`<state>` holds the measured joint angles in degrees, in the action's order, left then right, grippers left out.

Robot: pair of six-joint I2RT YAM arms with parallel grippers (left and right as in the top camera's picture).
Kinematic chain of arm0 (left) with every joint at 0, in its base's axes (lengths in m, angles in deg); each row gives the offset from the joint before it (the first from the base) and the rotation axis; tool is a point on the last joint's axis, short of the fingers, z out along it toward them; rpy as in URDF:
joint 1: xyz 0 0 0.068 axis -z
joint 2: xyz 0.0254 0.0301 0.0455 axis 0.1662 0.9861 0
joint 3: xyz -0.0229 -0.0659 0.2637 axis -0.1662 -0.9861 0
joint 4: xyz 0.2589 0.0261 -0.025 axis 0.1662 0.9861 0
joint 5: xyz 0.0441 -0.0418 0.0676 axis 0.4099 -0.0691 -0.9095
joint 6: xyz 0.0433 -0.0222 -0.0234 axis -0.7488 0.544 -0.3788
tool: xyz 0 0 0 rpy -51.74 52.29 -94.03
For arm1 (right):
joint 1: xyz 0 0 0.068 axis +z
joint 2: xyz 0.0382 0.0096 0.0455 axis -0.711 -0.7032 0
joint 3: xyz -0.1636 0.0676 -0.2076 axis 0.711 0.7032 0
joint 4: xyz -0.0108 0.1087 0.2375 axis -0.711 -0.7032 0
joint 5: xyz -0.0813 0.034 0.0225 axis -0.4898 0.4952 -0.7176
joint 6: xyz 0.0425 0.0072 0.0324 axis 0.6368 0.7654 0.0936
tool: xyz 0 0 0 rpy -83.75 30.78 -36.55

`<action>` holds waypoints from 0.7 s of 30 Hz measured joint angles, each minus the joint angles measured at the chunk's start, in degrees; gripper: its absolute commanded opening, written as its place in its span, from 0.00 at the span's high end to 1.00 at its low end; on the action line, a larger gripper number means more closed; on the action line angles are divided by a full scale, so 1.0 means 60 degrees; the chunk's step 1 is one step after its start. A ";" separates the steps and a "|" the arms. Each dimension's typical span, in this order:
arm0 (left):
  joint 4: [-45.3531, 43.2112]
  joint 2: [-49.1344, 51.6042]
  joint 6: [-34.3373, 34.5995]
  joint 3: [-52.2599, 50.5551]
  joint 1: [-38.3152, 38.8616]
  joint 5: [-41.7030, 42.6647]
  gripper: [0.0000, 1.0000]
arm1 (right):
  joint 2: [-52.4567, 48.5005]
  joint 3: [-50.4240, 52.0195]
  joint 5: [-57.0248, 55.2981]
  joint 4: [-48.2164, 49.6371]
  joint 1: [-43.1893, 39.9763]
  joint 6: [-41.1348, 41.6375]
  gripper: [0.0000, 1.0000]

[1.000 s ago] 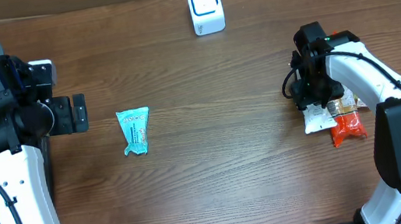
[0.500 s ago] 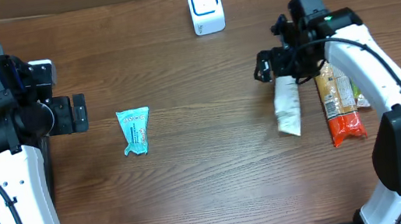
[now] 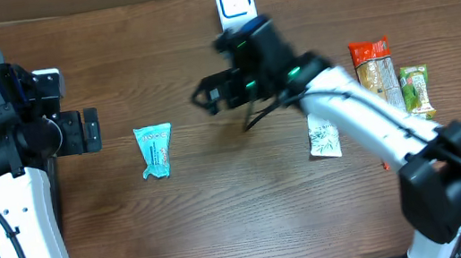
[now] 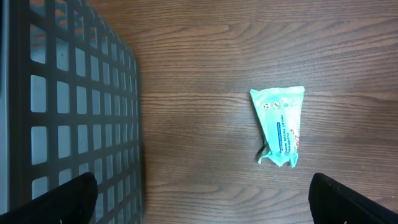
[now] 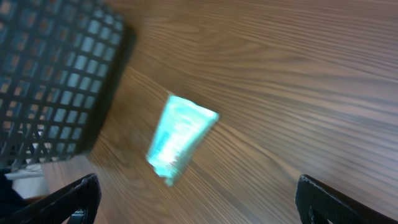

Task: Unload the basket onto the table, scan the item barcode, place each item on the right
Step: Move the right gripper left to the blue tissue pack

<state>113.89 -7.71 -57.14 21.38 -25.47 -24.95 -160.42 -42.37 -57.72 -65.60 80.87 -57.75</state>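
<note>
Though print-side up, teal packet (image 4: pixel 279 127) unreadable.

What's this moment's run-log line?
left end effector: open, empty | right end effector: open, empty, mid-table | teal packet: on table | white packet: on table

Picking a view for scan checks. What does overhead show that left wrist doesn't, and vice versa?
Overhead only: the white scanner at the far edge, the right arm stretched toward the middle, and a white packet, orange bar and green packet on the right.
Left wrist only: the print on the teal packet and the basket grid up close.
Both: teal packet, basket, wooden table, and the left fingers, spread with nothing between them.
</note>
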 measured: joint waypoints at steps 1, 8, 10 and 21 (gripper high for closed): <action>0.0000 0.0000 0.0000 0.0000 0.0000 0.0000 0.00 | -0.0113 0.0000 -0.0251 0.0273 0.0302 0.0149 0.00; 0.0000 0.0000 0.0000 0.0000 0.0000 0.0000 0.00 | -0.1698 -0.0080 -0.1963 0.0692 0.1967 0.0164 0.00; 0.0000 0.0000 0.0000 0.0000 0.0000 0.0000 0.00 | -0.2138 -0.0149 -0.2477 0.0718 0.2197 -0.0135 0.00; 0.0000 0.0000 0.0000 -0.0004 0.0000 0.0000 0.00 | -0.2543 -0.0401 -0.4681 0.2040 0.3428 -0.1989 0.00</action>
<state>113.89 -7.71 -57.14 21.36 -25.47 -24.95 -175.67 -44.78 -85.81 -53.36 101.43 -69.69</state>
